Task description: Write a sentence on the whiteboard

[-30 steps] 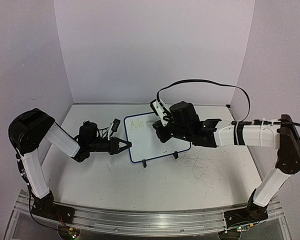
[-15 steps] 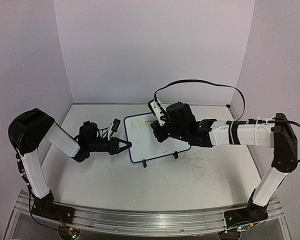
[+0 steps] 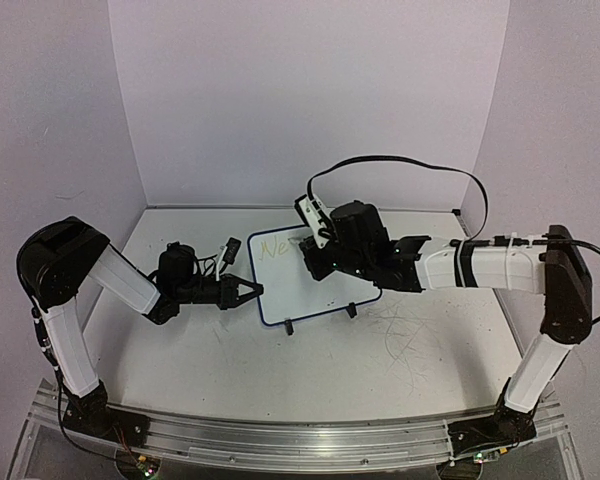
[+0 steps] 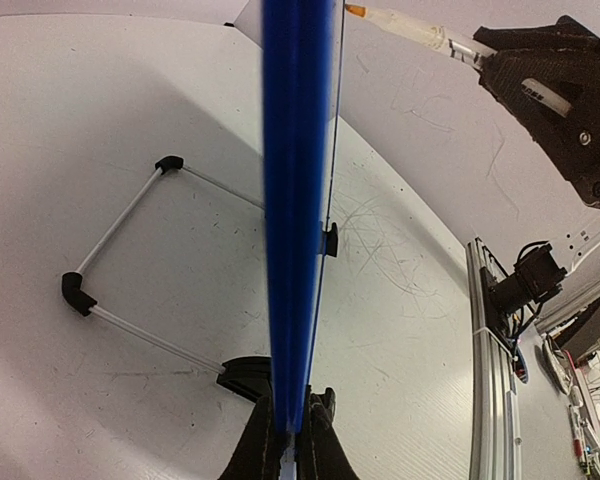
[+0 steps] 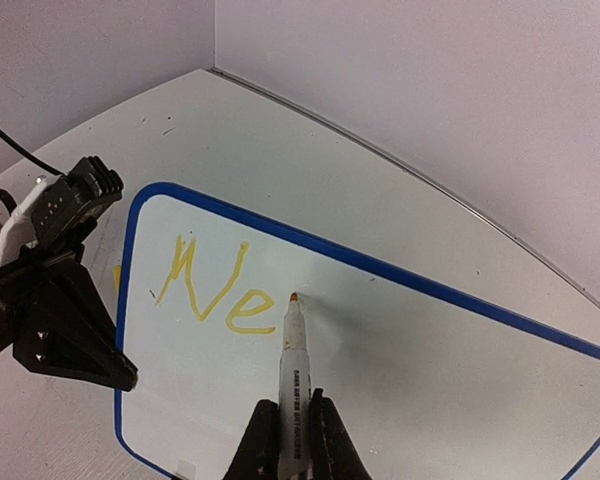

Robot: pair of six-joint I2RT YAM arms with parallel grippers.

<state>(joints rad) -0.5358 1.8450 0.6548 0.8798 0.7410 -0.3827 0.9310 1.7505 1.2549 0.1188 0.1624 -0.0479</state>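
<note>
Whiteboard, small, white, blue-framed (image 5: 430, 370) — propped between arms, its left edge pinched by left gripper (image 4: 292, 440). Pale yellow lettering "Ne" (image 5: 215, 285) upper left. Right gripper (image 5: 291, 435) clamped on white-barrelled marker (image 5: 293, 350); tip just right of "e" — blank board lies rightward along line.
</note>
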